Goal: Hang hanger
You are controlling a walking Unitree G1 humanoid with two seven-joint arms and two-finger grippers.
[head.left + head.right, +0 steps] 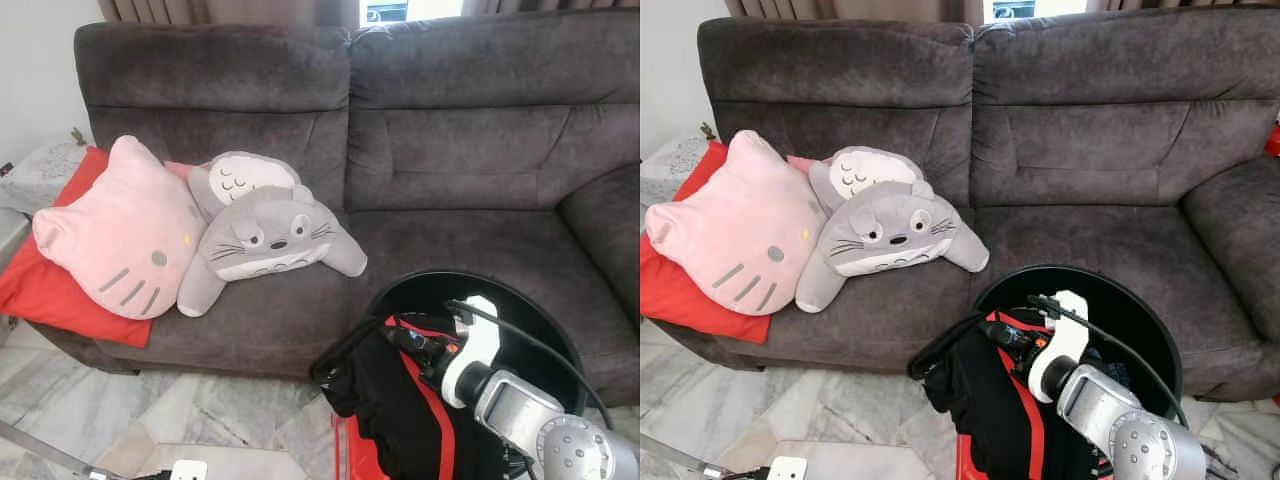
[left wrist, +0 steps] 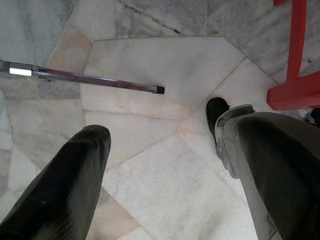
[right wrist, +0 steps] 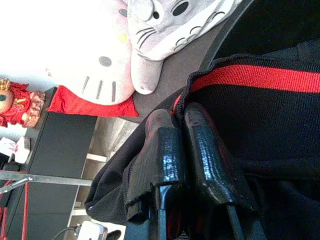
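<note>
My right gripper (image 1: 393, 334) is shut on a black garment with a red stripe (image 1: 375, 400), pinching a fold of cloth at its collar edge (image 3: 176, 116). The garment hangs over the front rim of a round black basket (image 1: 540, 310) standing before the sofa. Its lower part drapes down towards the floor. I can make out no hanger among the cloth. My left gripper (image 2: 160, 125) hangs open above the marble floor with nothing between its fingers.
A dark grey sofa (image 1: 450, 150) holds a pink cat cushion (image 1: 125, 240), a grey plush (image 1: 270, 235) and a red cushion (image 1: 50, 290). A thin metal bar (image 2: 90, 80) and a red frame (image 2: 297, 60) stand on the floor near my left arm.
</note>
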